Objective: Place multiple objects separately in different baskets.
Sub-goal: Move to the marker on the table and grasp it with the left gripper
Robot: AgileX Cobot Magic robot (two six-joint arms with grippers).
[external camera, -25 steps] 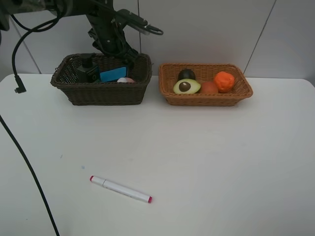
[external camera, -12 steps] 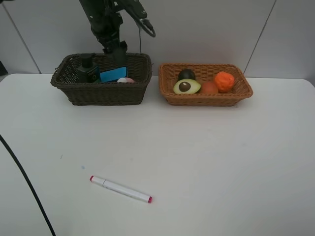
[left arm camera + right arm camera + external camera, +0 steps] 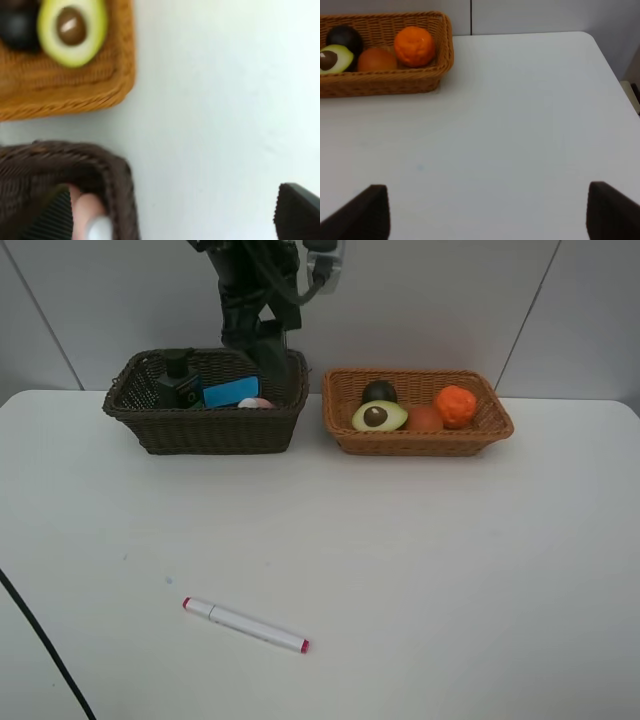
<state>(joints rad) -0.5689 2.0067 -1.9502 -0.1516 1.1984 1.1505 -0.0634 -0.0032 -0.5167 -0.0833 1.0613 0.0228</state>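
marker (image 3: 245, 625) on table (image 3: 450, 570) | left gripper (image 3: 170, 215) open, empty

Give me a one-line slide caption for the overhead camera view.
Marker alone on white table; fruit fills tan basket, dark basket beside it.

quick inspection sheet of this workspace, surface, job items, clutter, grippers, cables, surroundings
surface: white table, mostly bare
job's things: dark basket holds pump bottle, blue-faced block, pink bottle; tan basket holds avocado half, mangosteen, peach, orange; marker lies on the table, outside both baskets
clutter: nothing seen
grippers: left gripper open, empty, above the dark basket's corner; right gripper open, empty, over bare table
cables: black cable crosses the table's front left corner
surroundings: pale panelled wall behind the table
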